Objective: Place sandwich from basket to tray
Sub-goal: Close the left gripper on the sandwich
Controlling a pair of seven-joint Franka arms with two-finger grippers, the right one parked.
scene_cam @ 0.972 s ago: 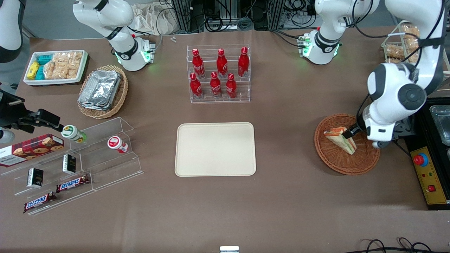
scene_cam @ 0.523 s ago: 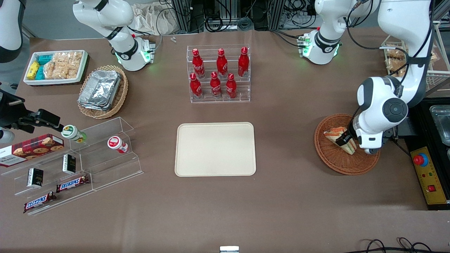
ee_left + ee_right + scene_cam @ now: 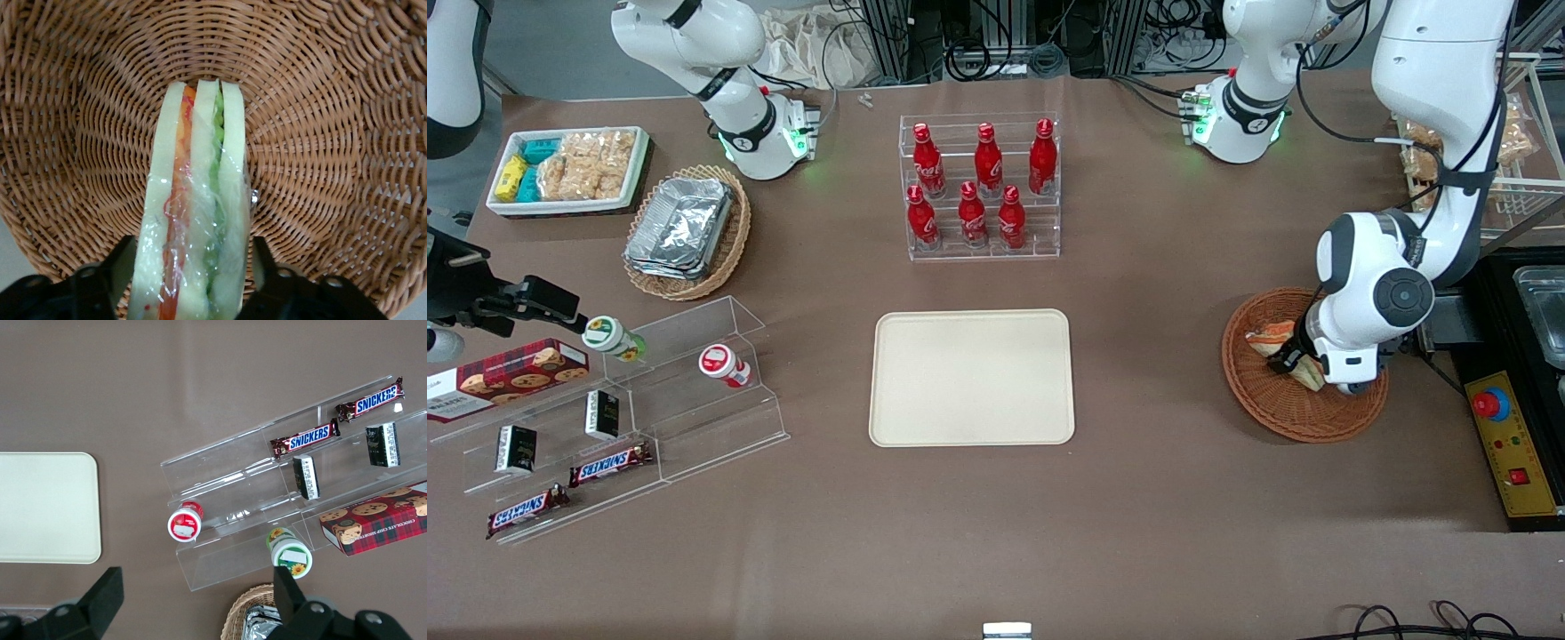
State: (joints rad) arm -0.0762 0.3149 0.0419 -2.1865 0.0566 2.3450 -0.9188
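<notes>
The sandwich, a wrapped wedge of pale bread with orange-red and green layers, lies in the round reddish-brown wicker basket toward the working arm's end of the table. My left gripper is down inside the basket, open, one finger on each side of the sandwich. The wrist view shows the sandwich edge-on between the two dark fingers, with basket weave filling most of the view around it. The cream tray lies bare at the table's middle.
A rack of red bottles stands farther from the front camera than the tray. A yellow control box with a red button sits beside the basket. Toward the parked arm's end are an acrylic snack shelf, a tan foil-container basket and a white bin.
The left arm has come down and swung over the basket, bringing the gripper's fingers lower around the sandwich. The sandwich stays in the basket.
</notes>
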